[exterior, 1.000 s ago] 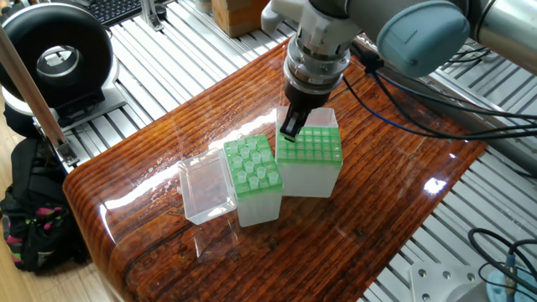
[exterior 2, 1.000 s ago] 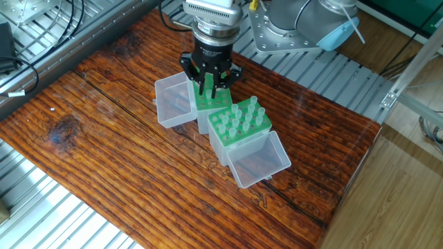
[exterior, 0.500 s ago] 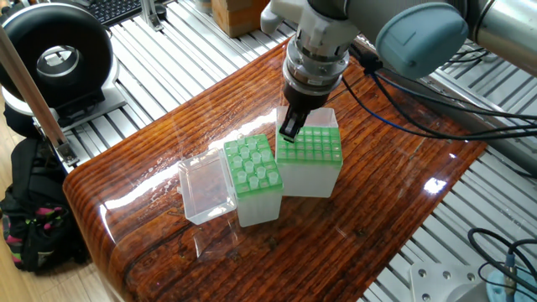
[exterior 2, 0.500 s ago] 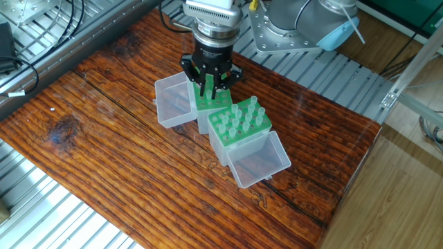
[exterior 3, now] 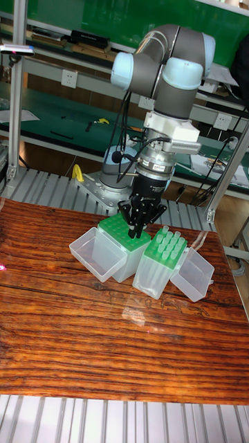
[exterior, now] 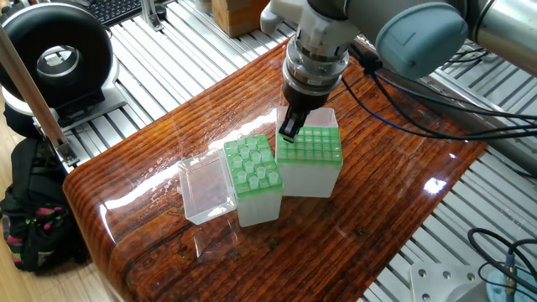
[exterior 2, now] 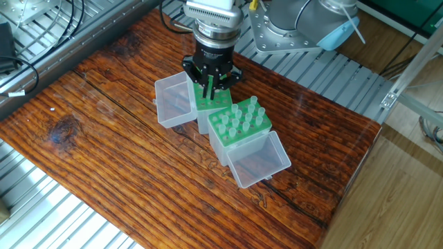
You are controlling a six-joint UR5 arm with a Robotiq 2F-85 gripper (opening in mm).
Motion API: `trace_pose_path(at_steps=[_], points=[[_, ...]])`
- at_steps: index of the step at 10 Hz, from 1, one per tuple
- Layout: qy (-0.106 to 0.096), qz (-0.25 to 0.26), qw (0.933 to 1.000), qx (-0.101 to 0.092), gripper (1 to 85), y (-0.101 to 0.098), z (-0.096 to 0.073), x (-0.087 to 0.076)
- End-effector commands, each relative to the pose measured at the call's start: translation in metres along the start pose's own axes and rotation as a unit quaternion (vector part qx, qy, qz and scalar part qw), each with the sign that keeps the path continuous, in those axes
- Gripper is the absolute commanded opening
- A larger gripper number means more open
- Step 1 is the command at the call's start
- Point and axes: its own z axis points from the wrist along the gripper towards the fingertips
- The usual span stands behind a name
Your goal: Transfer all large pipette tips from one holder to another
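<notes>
Nearest in one fixed view, the translucent whitish cone-shaped large pipette tips (exterior: 252, 166) stand upright in the green-topped grid rack with a clear open lid (exterior: 254, 180), their long axes vertical. Just beyond, touching it, sits the second green grid rack, which looks empty (exterior: 310, 149). The black two-finger gripper (exterior: 289, 127) hangs over that rack's corner, so the tips lie beside and slightly nearer. Its fingers (exterior 2: 210, 84) look narrow; whether they hold a tip cannot be told. Against the earlier frames, it has hardly moved.
</notes>
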Motion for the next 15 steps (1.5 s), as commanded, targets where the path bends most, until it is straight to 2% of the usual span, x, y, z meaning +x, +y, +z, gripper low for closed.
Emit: trace_pose_path(at_steps=[1,4,5,7,9,12,15], points=[[0.002,0.004,1.0,0.003,9.3,-0.001,-0.012,0.0],[0.011,0.012,0.9998,0.006,6.3,0.004,-0.04,-0.006],[0.005,0.011,0.9999,0.007,6.3,0.003,-0.053,-0.013],[-0.007,0.013,0.9999,-0.003,6.7,0.005,-0.074,-0.025],[-0.005,0.013,0.9999,-0.006,7.3,0.002,-0.105,-0.031],[-0.004,0.015,0.9998,-0.01,7.3,0.006,-0.133,-0.033],[-0.002,0.017,0.9996,-0.022,7.7,0.012,-0.16,-0.033]])
